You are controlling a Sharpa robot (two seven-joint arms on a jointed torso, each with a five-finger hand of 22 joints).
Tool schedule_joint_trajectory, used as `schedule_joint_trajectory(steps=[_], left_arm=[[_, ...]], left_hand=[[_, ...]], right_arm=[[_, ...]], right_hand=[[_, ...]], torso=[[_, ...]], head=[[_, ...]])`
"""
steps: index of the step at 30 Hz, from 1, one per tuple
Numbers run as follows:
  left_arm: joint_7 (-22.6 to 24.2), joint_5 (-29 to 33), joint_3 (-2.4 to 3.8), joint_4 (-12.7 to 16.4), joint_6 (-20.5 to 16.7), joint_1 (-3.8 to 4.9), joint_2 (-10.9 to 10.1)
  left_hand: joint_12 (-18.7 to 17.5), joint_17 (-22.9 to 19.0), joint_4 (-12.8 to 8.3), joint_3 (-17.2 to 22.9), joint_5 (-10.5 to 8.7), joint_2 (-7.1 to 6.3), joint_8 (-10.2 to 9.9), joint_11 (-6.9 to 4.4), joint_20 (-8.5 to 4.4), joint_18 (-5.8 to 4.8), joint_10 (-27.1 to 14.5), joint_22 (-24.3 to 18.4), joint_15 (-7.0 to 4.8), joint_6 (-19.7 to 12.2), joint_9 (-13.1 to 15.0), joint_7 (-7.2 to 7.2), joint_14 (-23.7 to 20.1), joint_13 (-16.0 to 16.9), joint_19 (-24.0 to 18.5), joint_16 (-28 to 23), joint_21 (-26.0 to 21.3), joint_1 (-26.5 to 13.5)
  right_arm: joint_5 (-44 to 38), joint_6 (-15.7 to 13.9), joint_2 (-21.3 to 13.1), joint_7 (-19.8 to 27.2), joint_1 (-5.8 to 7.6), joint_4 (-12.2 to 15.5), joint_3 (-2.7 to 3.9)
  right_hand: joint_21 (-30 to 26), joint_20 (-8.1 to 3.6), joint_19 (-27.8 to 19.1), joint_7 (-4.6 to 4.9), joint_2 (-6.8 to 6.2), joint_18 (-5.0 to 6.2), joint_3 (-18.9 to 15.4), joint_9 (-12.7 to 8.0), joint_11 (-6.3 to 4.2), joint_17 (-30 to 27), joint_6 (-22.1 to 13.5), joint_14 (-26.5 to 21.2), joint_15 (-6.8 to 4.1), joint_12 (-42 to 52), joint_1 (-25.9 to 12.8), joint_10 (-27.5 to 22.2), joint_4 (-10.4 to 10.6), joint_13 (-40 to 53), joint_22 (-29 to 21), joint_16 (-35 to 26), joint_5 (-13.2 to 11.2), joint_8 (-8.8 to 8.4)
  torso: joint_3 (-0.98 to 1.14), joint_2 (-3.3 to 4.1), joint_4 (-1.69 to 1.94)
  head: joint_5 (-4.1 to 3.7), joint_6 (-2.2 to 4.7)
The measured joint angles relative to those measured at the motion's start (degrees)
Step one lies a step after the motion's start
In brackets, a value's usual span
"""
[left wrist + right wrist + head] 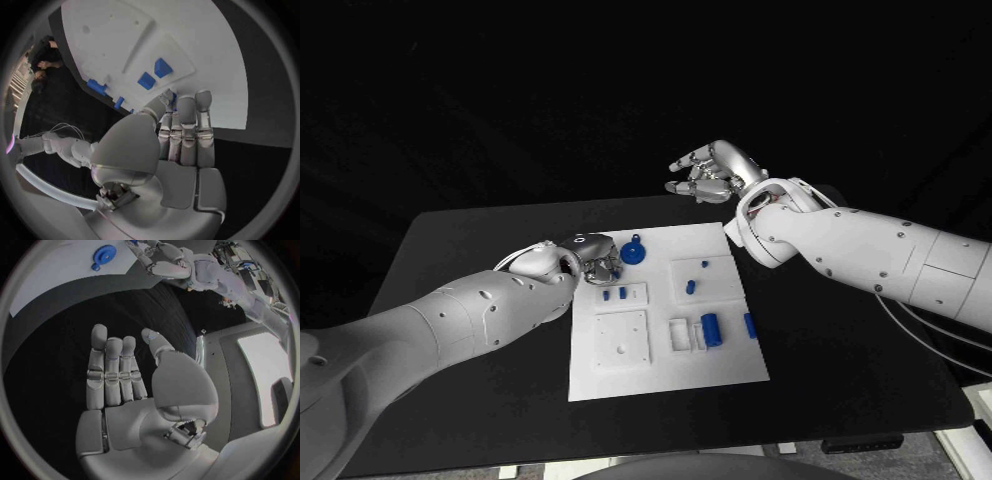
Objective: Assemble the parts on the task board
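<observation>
The task board (661, 340) lies flat in the middle of the black surface (473, 240), with small blue parts spread over it. A round blue part (635, 251) with a small tab sits just beside the left robot hand (593, 259), on the side toward the right arm. Two short blue parts (615, 294) lie just under that hand, nearer the robot. Farther toward the right arm are a small slanted blue part (689, 286), a blue cylinder (713, 329) lying beside a white holder, and another blue part (750, 325) at the board's edge.

The left robot hand hangs over the board's far left corner, fingers bent down and close together. In the left wrist view its fingertips (186, 105) hide whatever lies beneath them — whether it grips anything cannot be told.

The right robot hand (714, 172) is raised well beyond the board's far edge, over the dark background, fingers loosely curled and apart, holding nothing — the right wrist view shows its palm bare.
</observation>
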Motion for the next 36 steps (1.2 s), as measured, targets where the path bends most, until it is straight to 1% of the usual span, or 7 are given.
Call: schedule_joint_trajectory(steps=[4, 11, 16, 24, 31, 33, 36], left_arm=[[-0.02, -0.07, -0.16, -0.08, -0.18, -0.38, -0.12], [-0.03, -0.08, -0.13, 0.00, -0.80, -0.34, -0.32], [-0.03, -0.08, -0.13, 0.04, -1.30, -0.34, -0.51], [-0.03, -0.04, -0.13, 0.11, -2.09, -0.34, -0.63], [-0.37, -0.03, -0.11, 0.05, -2.04, -0.34, -1.00], [-0.59, -0.04, -0.11, 0.00, -1.93, -0.34, -1.24], [-0.84, -0.05, -0.10, -0.05, -1.80, -0.34, -1.67]], left_hand=[[-0.23, 0.00, -0.07, -0.06, -0.44, -0.89, 0.00, 0.32, 0.32, 0.67, -1.55, 0.00, 0.30, -2.03, -0.03, -0.60, -0.30, -0.02, -0.31, -0.40, -0.32, -0.89], [-0.23, -0.01, -0.53, 0.40, -0.44, -2.21, 0.00, 1.15, 0.52, 0.69, -3.01, 0.00, 0.59, -4.10, -0.03, -1.22, -0.60, -0.01, -0.11, -0.40, -0.71, -1.75], [-0.23, -0.15, -0.69, 0.56, -0.44, -2.75, 0.00, 1.47, 0.91, 0.68, -3.80, -0.01, 0.79, -5.12, -0.02, -1.63, -0.80, -0.02, -0.11, -0.40, -1.00, -1.86], [-0.23, -0.26, -0.69, 0.56, -0.44, -3.17, 0.00, 1.62, 0.91, 0.64, -4.34, -0.01, 0.79, -6.40, -0.02, -1.79, -0.80, -0.01, -0.11, -0.66, -1.22, -1.58], [-0.23, -0.30, -1.10, 0.14, -0.44, -4.24, -0.22, 2.31, 1.53, 0.51, -6.54, -0.01, 1.71, -9.75, -0.15, -2.57, -1.72, -0.01, -0.73, -0.66, -1.82, -1.26], [-0.23, -0.31, -1.19, -0.23, -0.44, -4.29, -0.22, 2.55, 1.58, 0.50, -7.27, -0.01, 1.94, -11.07, -0.22, -2.80, -1.95, -0.01, -0.78, -0.66, -1.92, -1.21], [-0.23, -0.57, -0.91, -1.61, -0.44, -4.59, -0.22, 2.84, 2.04, 0.85, -7.96, 0.03, 2.33, -12.36, -0.23, -2.96, -2.34, -0.01, -0.83, -0.66, -2.33, -0.91]], right_arm=[[0.00, 0.01, 0.02, 0.00, 0.00, -0.02, 0.00], [0.00, 0.04, 0.03, 0.00, 0.00, -0.06, 0.00], [0.00, 0.05, 0.02, -0.01, 0.00, -0.06, 0.00], [0.00, 0.07, 0.02, -0.01, 0.00, -0.06, 0.00], [-0.01, 0.21, -0.05, -0.08, 0.00, -0.13, 0.00], [-0.05, 0.41, -0.08, -0.18, 0.00, -0.18, 0.00], [-0.09, 0.86, -0.13, -0.38, 0.00, -0.27, 0.00]], right_hand=[[0.00, 0.00, 0.00, 0.00, 0.00, 0.00, 0.00, 0.00, 0.00, 0.00, 0.00, 0.00, 0.00, 0.00, 0.00, 0.00, 0.00, 0.00, 0.00, 0.00, 0.00, 0.00], [0.00, 0.00, 0.00, 0.00, 0.00, 0.00, 0.00, 0.00, 0.00, 0.00, 0.00, 0.00, 0.00, 0.00, 0.00, 0.00, 0.00, 0.00, 0.00, 0.00, 0.00, 0.00], [0.00, 0.00, 0.00, 0.00, 0.00, 0.00, 0.00, 0.00, 0.00, 0.00, 0.00, 0.00, 0.00, 0.00, 0.00, 0.00, 0.00, 0.00, -0.01, 0.00, 0.00, 0.00], [0.00, 0.00, 0.00, 0.00, 0.00, 0.00, 0.00, 0.00, 0.01, 0.01, 0.00, 0.00, 0.00, 0.00, 0.00, 0.01, 0.00, 0.00, -0.01, 0.00, 0.00, 0.00], [-0.26, 0.01, -0.01, 0.00, 0.00, 0.00, 0.00, 0.00, 0.03, -0.03, 0.00, -0.22, 0.22, 0.00, 0.00, -0.01, 0.00, 0.00, -0.01, 0.00, 0.00, 0.00], [-0.33, 0.28, -0.29, 0.11, -0.16, 0.00, 0.00, 0.00, 0.43, -0.08, -0.11, -0.78, 0.29, 0.00, -0.16, -0.43, 0.00, -0.04, -0.07, 0.00, 0.00, 0.00], [-1.40, 0.73, -1.39, 0.14, -0.16, 0.00, 0.00, 0.00, 0.52, -0.64, -0.54, -2.40, 0.61, -1.18, -0.15, -2.00, 0.00, -0.94, -0.61, -1.05, -0.23, 0.00]], torso=[[-0.01, 0.00, -0.02], [0.03, 0.00, -0.09], [0.07, 0.02, -0.08], [0.08, 0.02, -0.09], [0.10, 0.02, -0.13], [0.10, 0.02, -0.12], [0.09, 0.02, -0.09]], head=[[0.16, 0.00], [0.32, 0.09], [0.33, 0.07], [0.37, 0.13], [0.41, 0.25], [0.40, 0.26], [0.37, 0.34]])
